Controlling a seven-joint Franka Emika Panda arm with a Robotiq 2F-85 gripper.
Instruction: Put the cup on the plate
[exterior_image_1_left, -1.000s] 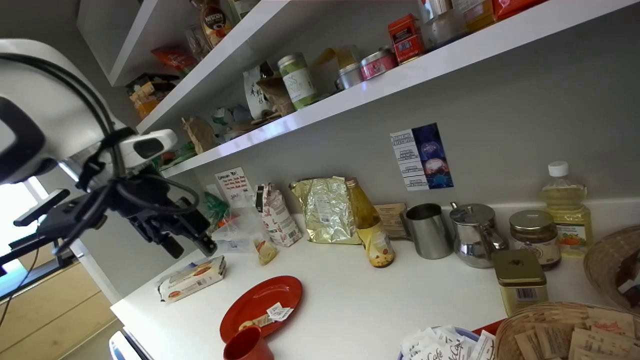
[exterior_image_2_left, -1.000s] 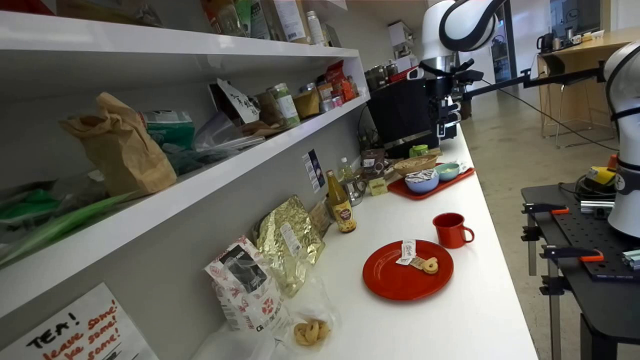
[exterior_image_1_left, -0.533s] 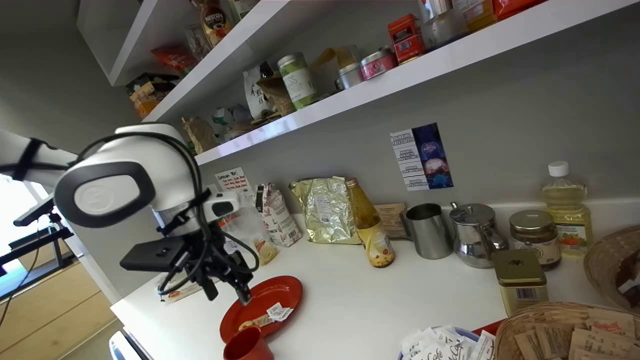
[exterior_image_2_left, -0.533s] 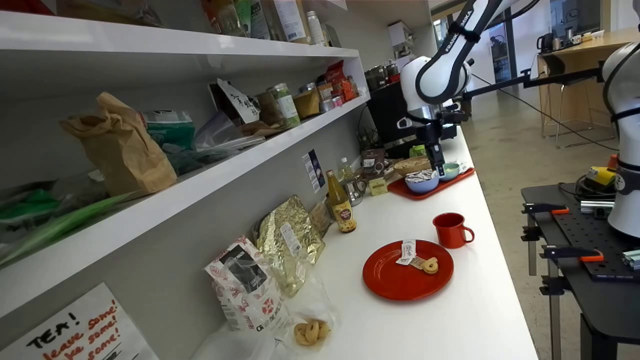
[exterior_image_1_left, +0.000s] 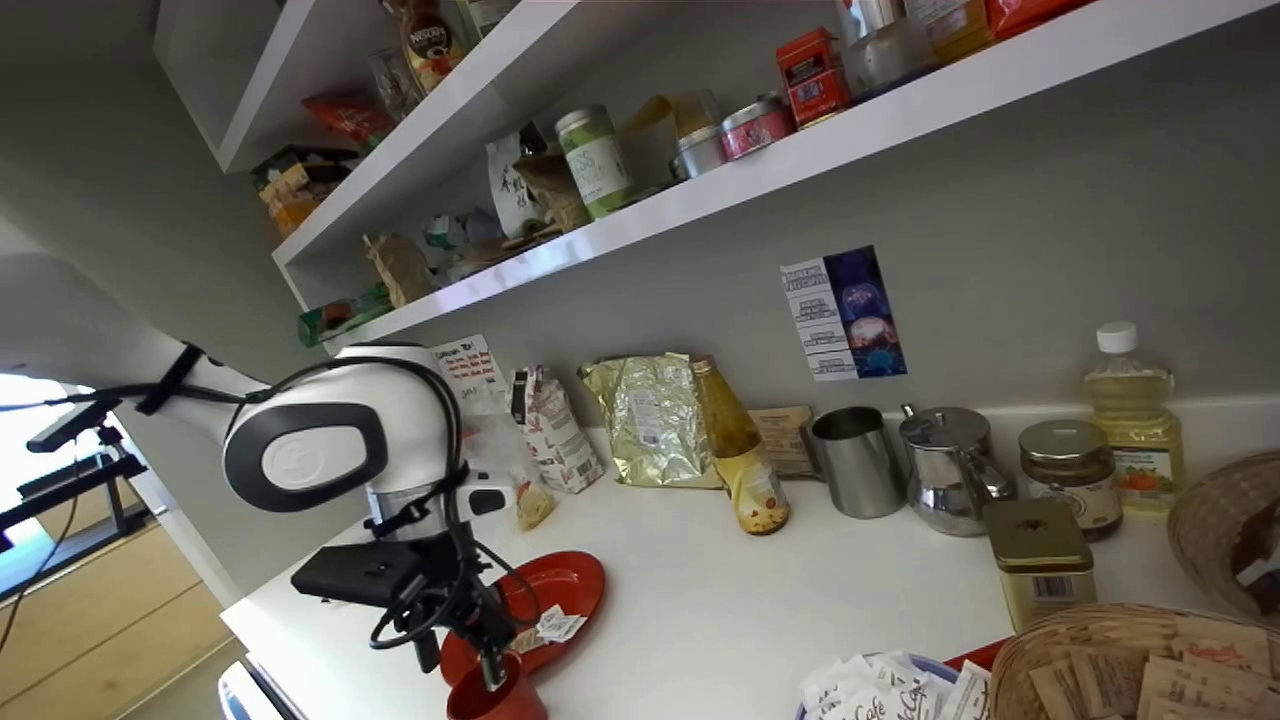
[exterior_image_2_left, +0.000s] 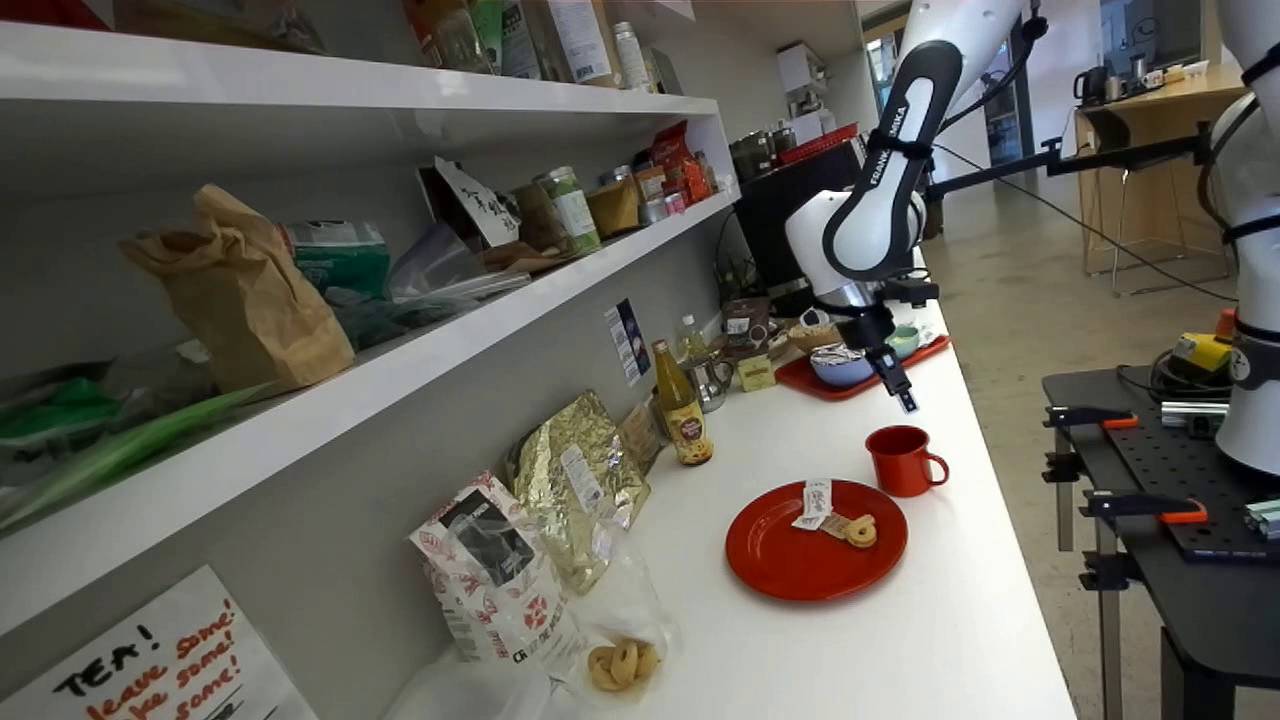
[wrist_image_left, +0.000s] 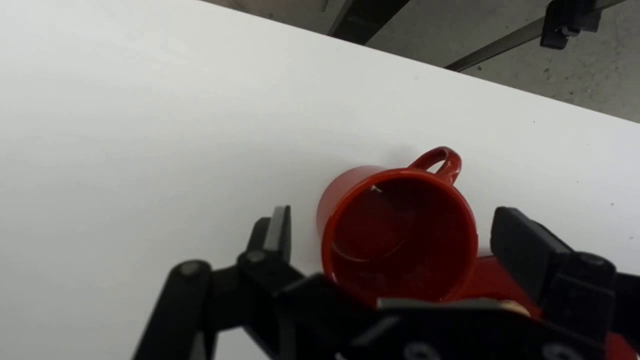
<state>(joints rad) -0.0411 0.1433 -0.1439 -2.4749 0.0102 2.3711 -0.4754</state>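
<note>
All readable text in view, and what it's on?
"TEA! leave some! …ke some! …some!": cut-off sign
"FRANKA…": arm
"NESCAFE": container
"…Café": white packets
"…SS…": green tin
Too small or blurred: poster, amber bottle, white-capped bottle, foil bag, most of red-and-white bag, other labels.

Gold foil bag beside a bottle, steel pitcher, teapot, brown paper bag
</note>
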